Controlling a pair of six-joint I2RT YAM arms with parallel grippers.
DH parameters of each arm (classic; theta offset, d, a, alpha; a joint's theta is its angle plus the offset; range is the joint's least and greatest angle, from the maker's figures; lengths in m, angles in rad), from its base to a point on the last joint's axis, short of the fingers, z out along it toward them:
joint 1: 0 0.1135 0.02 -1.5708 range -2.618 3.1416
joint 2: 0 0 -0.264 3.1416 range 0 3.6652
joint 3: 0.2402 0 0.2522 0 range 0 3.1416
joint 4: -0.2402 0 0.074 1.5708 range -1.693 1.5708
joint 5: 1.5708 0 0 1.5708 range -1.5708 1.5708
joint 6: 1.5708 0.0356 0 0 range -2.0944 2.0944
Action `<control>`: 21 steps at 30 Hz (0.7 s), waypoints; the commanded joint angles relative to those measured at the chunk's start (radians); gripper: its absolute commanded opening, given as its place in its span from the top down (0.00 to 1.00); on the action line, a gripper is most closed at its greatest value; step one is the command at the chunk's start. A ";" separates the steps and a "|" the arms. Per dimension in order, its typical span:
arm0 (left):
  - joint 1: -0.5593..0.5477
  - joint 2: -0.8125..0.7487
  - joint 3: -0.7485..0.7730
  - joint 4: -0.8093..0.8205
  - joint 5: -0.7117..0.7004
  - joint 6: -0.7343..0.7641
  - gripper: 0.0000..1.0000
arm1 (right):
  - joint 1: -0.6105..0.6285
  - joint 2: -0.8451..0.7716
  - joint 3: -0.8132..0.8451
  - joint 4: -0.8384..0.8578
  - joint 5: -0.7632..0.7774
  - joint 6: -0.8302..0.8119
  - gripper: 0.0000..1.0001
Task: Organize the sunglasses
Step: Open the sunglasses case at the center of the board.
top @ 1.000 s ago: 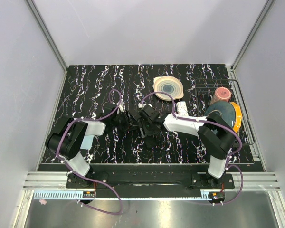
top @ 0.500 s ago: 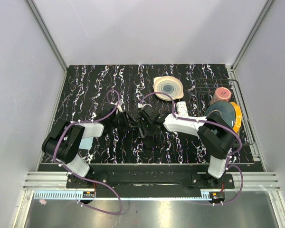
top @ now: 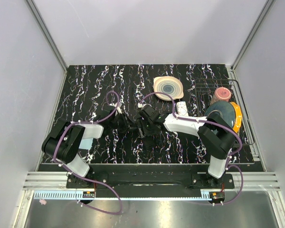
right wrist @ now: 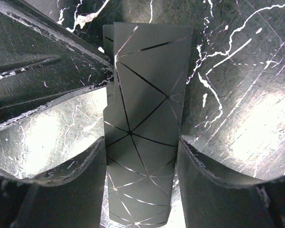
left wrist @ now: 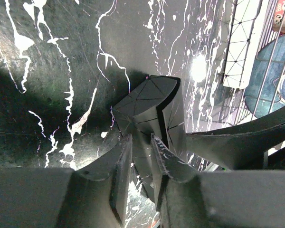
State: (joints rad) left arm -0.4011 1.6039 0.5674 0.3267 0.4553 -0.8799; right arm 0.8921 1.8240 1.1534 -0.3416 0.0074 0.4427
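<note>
The sunglasses are out of view. A black case (top: 137, 128) with a thin triangle pattern lies mid-table between both grippers. My right gripper (right wrist: 141, 142) is shut on the black case (right wrist: 147, 80), one finger pressed to each long side. My left gripper (left wrist: 140, 140) reaches in from the left, opposite the right gripper (top: 143, 124). Its jaws stand a narrow gap apart with a raised edge of the case (left wrist: 152, 102) between them. Whether the left gripper (top: 127, 124) presses on that edge I cannot tell.
A white oblong box (top: 180, 105) lies just right of the right wrist. A round patterned plate (top: 168, 87) sits behind it. A wire dish rack (top: 244, 114) at the right edge holds a pink cup (top: 222, 93) and a blue plate (top: 221, 114).
The left gripper has moved slightly left and down, and its jaws have narrowed round the case's edge. The right gripper has kept its hold and shifted slightly with the case.
</note>
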 commanded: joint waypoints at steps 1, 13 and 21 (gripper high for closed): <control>-0.010 -0.007 -0.014 0.067 -0.003 0.001 0.68 | 0.011 0.009 -0.017 0.056 -0.069 0.016 0.67; -0.038 0.034 0.025 -0.087 -0.079 0.012 0.57 | 0.010 -0.008 -0.037 0.098 -0.122 0.019 0.72; -0.042 0.056 0.081 -0.305 -0.181 0.050 0.68 | -0.036 -0.083 -0.096 0.115 -0.112 0.070 0.63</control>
State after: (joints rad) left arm -0.4347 1.6184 0.6315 0.1970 0.4156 -0.8867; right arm 0.8734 1.7931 1.1004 -0.2752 -0.0284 0.4625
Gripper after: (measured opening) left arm 0.345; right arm 0.600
